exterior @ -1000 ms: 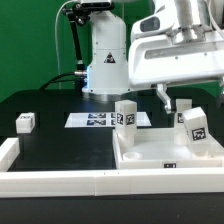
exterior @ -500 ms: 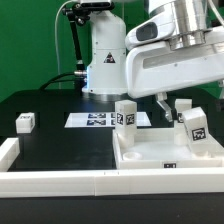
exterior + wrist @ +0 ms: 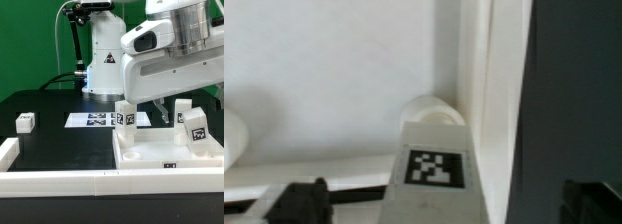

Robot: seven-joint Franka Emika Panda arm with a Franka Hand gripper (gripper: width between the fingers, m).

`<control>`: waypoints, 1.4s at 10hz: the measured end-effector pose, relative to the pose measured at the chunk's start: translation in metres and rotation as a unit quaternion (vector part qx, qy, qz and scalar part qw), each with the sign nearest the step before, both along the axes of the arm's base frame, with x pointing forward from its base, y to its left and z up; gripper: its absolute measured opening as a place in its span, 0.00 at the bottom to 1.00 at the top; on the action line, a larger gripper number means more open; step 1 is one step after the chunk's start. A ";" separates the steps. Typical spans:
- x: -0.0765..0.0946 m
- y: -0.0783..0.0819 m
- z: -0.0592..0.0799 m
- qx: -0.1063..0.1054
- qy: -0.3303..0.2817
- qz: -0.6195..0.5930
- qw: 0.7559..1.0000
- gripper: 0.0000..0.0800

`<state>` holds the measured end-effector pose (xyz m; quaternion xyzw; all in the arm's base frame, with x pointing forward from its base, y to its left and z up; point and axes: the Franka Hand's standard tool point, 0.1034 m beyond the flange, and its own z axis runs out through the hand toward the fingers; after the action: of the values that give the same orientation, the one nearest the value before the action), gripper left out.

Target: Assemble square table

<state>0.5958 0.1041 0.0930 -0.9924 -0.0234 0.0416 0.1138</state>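
Note:
The white square panel (image 3: 165,152) lies rim-up at the exterior view's right. Three white tagged legs stand on it: one at its far left corner (image 3: 127,114) and two at the right (image 3: 193,124) (image 3: 183,105), the nearer one leaning. A fourth leg (image 3: 25,122) lies loose on the table at the left. My gripper (image 3: 155,103) hangs over the panel's far side, between the standing legs. In the wrist view my gripper (image 3: 446,205) is open, with a tagged leg (image 3: 438,160) standing between the two fingers (image 3: 304,200) and gaps on both sides. That leg is beside the panel's rim (image 3: 491,90).
The marker board (image 3: 92,120) lies flat behind the panel near the robot base (image 3: 103,65). A long white L-shaped rail (image 3: 60,183) runs along the front edge and up the left side. Black table (image 3: 60,140) lies between them.
The arm and its hand have moved down slightly, over the panel. The legs and the panel have not moved.

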 end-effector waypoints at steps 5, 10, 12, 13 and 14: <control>0.010 -0.002 -0.005 -0.014 0.004 -0.021 1.000 0.81; 0.011 0.004 -0.013 -0.015 0.001 -0.019 1.000 0.66; 0.012 0.003 -0.013 -0.015 0.001 -0.021 1.000 0.36; 0.012 0.003 -0.013 -0.015 0.001 -0.021 1.000 0.36; 0.012 0.002 -0.013 -0.015 0.001 -0.021 1.000 0.36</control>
<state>0.6075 0.1066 0.0796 -0.9942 -0.0020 0.0409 0.0994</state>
